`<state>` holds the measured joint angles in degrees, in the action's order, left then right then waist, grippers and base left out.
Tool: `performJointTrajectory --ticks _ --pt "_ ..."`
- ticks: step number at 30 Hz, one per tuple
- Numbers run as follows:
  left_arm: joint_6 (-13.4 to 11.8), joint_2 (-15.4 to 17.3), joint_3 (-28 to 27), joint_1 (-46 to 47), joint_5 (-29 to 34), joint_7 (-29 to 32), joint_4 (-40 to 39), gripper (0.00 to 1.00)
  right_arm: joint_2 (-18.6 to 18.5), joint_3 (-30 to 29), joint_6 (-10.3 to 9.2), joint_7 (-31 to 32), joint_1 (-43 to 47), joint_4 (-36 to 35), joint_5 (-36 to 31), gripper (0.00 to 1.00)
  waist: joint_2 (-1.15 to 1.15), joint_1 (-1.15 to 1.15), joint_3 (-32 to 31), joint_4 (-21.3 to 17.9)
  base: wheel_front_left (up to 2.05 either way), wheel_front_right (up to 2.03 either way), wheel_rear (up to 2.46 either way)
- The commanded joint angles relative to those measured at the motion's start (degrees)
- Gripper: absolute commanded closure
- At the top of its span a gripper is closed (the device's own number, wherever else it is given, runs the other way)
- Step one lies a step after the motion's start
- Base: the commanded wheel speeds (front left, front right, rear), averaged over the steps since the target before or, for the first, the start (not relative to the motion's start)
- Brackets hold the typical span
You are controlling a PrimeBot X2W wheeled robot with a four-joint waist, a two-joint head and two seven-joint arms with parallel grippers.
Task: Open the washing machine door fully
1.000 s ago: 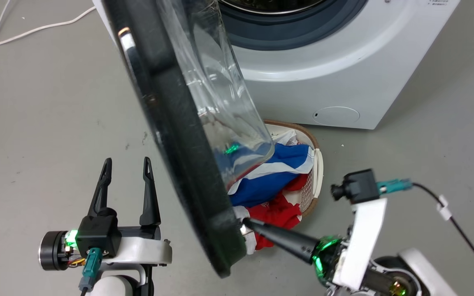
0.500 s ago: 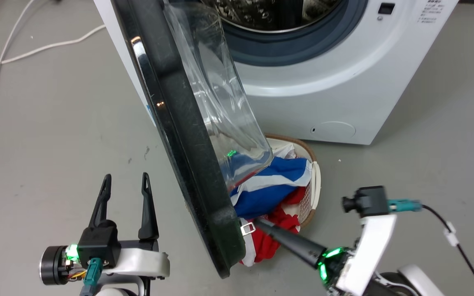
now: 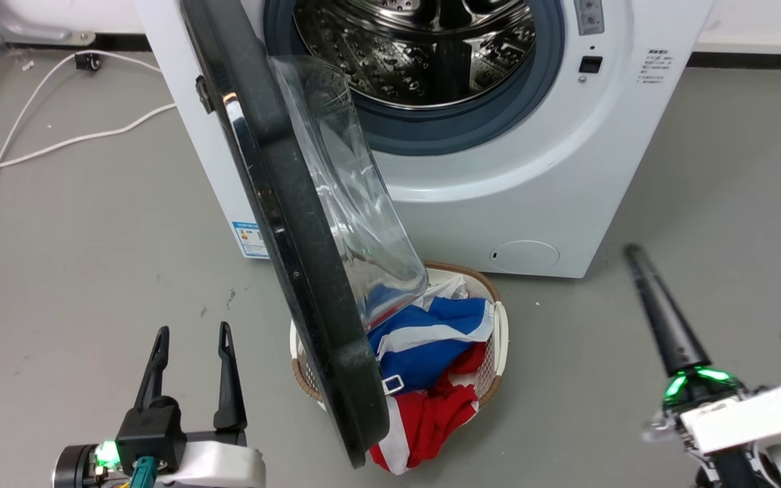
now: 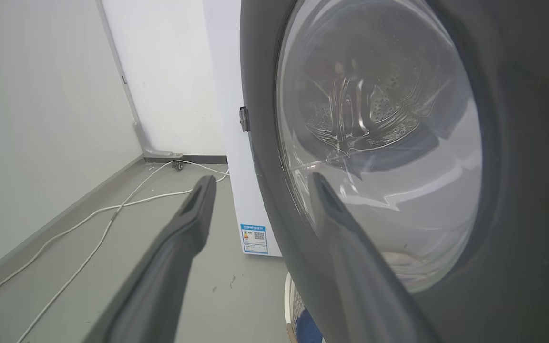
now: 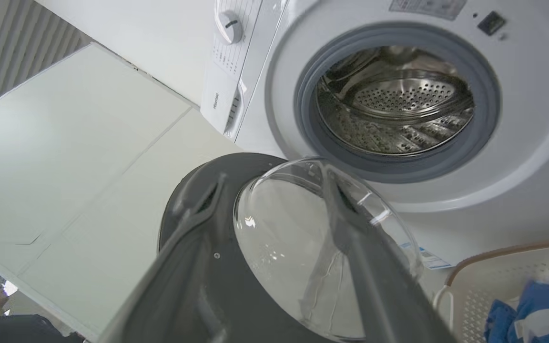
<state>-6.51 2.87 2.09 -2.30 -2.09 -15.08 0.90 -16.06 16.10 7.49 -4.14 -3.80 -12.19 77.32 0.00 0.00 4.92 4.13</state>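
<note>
One side of the washing machine door [image 3: 295, 271] hangs on its hinge [image 3: 202, 95] at the left of the washing machine [image 3: 533, 203]. From there the black disc juts towards the robot, nearly edge-on in the head view. Its glass bowl faces right, over the laundry basket [image 3: 502, 325] on the floor. Opening it fully, I judge, means swinging the free edge on to the left.

The left end effector [image 3: 193, 328] is the nearer one. It sits just beside the door's outer face, fingers spread and empty, on the side the door must swing towards. The right end effector [image 3: 631, 251] is well apart on the bowl side, its fingers likewise parted around nothing in its wrist view. A push from that inner side looks the natural move.
</note>
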Motion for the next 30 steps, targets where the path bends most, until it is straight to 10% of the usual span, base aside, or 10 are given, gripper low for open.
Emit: performJointTrajectory --ticks 1,8,18,30 --pt "0.1 0.0 -0.3 -0.8 0.5 -0.1 -0.2 0.0 -0.8 -1.3 0.01 -4.2 1.3 0.8 -3.0 0.0 0.0 0.0 -0.6 -0.4 0.0 0.0 0.0" --pt "0.3 0.0 -0.9 -1.4 0.7 -0.1 -0.2 0.0 -1.6 -7.2 0.01 -10.9 2.0 4.7 -19.5 0.0 0.0 0.0 -1.4 -1.2 0.0 0.0 0.0" --pt "0.7 0.0 -1.3 -1.6 0.9 -0.1 -0.5 0.0 8.1 -18.3 0.01 -11.0 4.0 3.2 -53.9 0.0 0.0 0.0 -1.5 -1.7 0.0 0.0 0.0" --pt "0.7 0.0 -0.4 -1.4 0.6 -0.1 -0.1 0.0 11.3 -20.0 0.01 -11.1 9.1 8.3 -67.3 0.0 0.0 0.0 -1.7 -1.1 0.0 0.0 0.0"
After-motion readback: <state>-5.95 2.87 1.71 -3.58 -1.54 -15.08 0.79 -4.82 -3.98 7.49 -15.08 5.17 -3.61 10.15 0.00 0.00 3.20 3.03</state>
